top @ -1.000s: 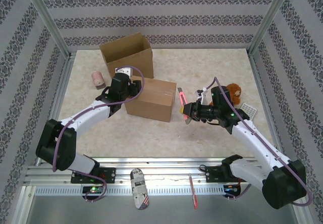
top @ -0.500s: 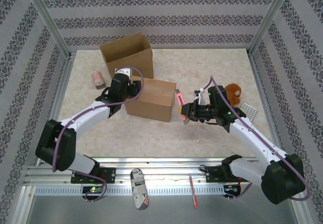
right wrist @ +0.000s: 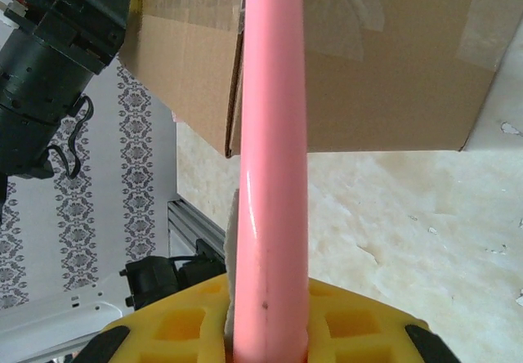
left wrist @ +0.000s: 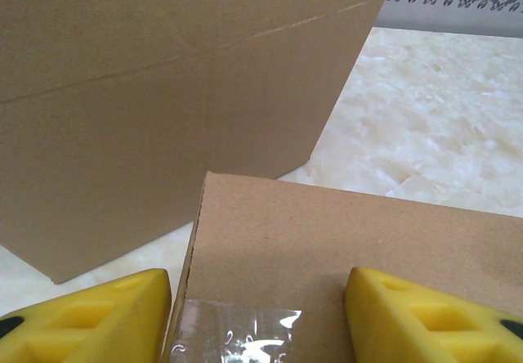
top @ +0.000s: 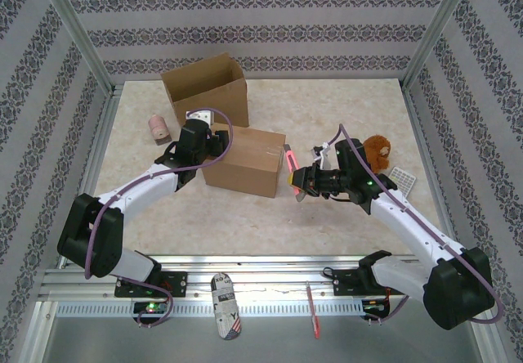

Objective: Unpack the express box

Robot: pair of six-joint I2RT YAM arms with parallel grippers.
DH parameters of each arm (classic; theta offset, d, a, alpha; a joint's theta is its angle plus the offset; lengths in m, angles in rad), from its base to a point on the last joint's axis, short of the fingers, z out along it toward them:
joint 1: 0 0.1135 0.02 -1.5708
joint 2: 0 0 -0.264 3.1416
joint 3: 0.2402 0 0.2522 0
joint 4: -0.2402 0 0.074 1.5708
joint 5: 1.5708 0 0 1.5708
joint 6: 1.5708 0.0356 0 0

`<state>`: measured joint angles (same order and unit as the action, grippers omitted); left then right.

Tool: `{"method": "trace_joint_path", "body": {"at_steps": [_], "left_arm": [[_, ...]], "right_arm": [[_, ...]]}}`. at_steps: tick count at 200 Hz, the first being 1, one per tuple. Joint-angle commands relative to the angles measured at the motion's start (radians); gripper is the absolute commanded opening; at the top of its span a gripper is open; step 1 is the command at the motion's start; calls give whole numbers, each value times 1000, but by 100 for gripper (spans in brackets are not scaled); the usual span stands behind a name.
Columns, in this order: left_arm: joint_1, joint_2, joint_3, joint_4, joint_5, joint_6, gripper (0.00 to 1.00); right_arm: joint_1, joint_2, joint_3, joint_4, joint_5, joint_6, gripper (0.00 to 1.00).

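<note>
Your sealed brown cardboard box [top: 245, 160] sits near the middle of the marbled table [top: 343, 101], with an open brown cardboard box [top: 206, 87] at its 11 o'clock. Your left claw [left wrist: 257, 302] stands moderately wide at the sealed box's 9 o'clock end. Its yellow fingers [left wrist: 98, 314] are on either side of a clear tape strip [left wrist: 237, 334] on the box top. Your right claw [right wrist: 270, 330] is clamped narrow on a pink utility knife [right wrist: 274, 134]. The knife stands just beside the box's 3 o'clock side, and you cannot tell whether it touches. A brown plush toy [top: 377, 149] lies at the table's 3 o'clock.
</note>
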<state>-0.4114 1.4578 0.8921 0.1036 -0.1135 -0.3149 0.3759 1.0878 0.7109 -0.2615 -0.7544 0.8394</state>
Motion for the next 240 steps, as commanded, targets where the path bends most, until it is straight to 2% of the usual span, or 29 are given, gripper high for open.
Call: {"method": "trace_joint_path", "body": {"at_steps": [1, 240], "left_arm": [[-10, 72, -83, -283, -14, 22, 59], [-9, 95, -111, -278, -21, -17, 59]], "right_arm": [[26, 0, -16, 16, -6, 12, 0], [199, -129, -109, 72, 94, 182, 0]]}}
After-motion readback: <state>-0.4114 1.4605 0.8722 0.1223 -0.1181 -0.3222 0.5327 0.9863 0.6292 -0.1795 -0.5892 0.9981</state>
